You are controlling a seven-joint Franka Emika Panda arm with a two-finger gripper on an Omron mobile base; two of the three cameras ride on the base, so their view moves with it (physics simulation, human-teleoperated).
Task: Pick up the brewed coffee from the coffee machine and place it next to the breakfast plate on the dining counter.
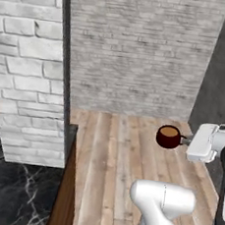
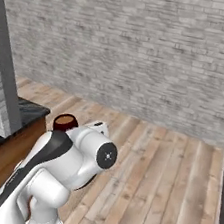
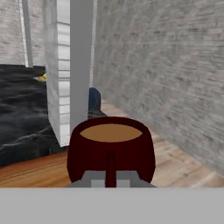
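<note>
The brewed coffee (image 1: 168, 136) is a dark red mug with brown liquid, held upright in the air above the wooden floor. My gripper (image 1: 185, 140) is shut on its side handle. In the hand view the mug (image 3: 110, 148) sits close in front, its handle pinched between my gripper (image 3: 110, 179) fingertips. From the right base view the mug's rim (image 2: 65, 122) peeks over my arm. The dining counter (image 1: 11, 192) of black veined marble lies to the left, lower than the mug. A small orange-yellow bit (image 3: 40, 78) lies on the counter (image 3: 22, 118), too small to name. The coffee machine is out of view.
A white brick pillar (image 1: 31, 65) stands on the counter's end, between the mug and most of the counter top. A grey brick wall (image 1: 141, 53) closes the far side. A dark blue stool (image 3: 94, 98) stands behind the pillar (image 3: 70, 65). Wooden floor (image 2: 164, 182) spreads below.
</note>
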